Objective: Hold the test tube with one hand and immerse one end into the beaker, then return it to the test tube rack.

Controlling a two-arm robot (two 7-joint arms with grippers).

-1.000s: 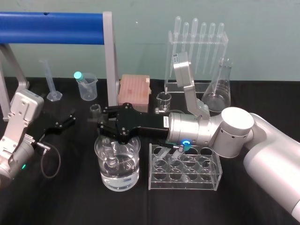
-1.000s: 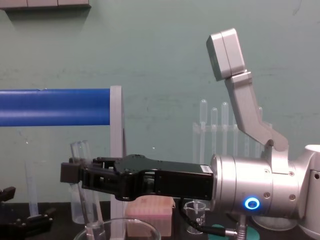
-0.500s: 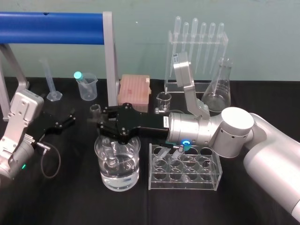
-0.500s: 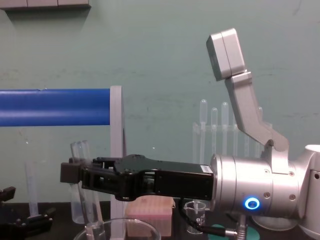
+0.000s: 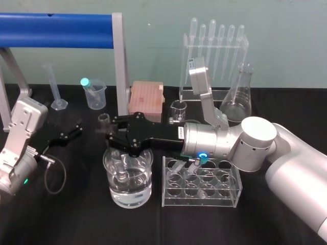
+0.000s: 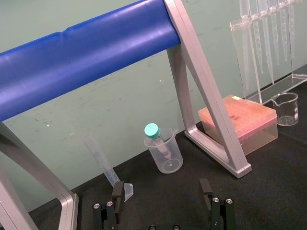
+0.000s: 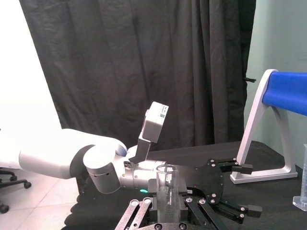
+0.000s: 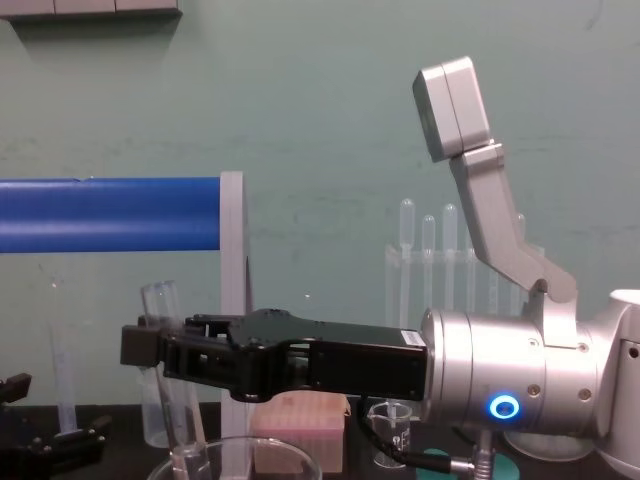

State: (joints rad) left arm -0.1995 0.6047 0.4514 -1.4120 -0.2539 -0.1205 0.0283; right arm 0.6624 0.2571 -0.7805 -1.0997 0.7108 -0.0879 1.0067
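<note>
The test tube point(image 5: 104, 119), a clear open-rimmed glass tube, stands slightly tilted with my right gripper point(image 5: 110, 134) shut on its upper part. Its lower end reaches down inside the beaker point(image 5: 129, 196), a wide clear vessel holding water. In the chest view the test tube point(image 8: 163, 301) rises above the right gripper point(image 8: 150, 345), and the beaker rim point(image 8: 236, 446) shows at the bottom. In the right wrist view the test tube point(image 7: 166, 184) sits between the right gripper point(image 7: 167, 212) fingers. The clear test tube rack point(image 5: 201, 182) stands just right of the beaker. My left gripper point(image 5: 71, 131) rests open at the left.
A blue bar on a grey frame point(image 5: 118, 61) stands behind the beaker. At the back are a pink box point(image 5: 146, 97), a small frosted beaker with a teal-capped tube point(image 5: 94, 92), a graduated cylinder point(image 5: 56, 92), a small glass beaker point(image 5: 179, 108), a pipette stand point(image 5: 214, 51) and a conical flask point(image 5: 239, 97).
</note>
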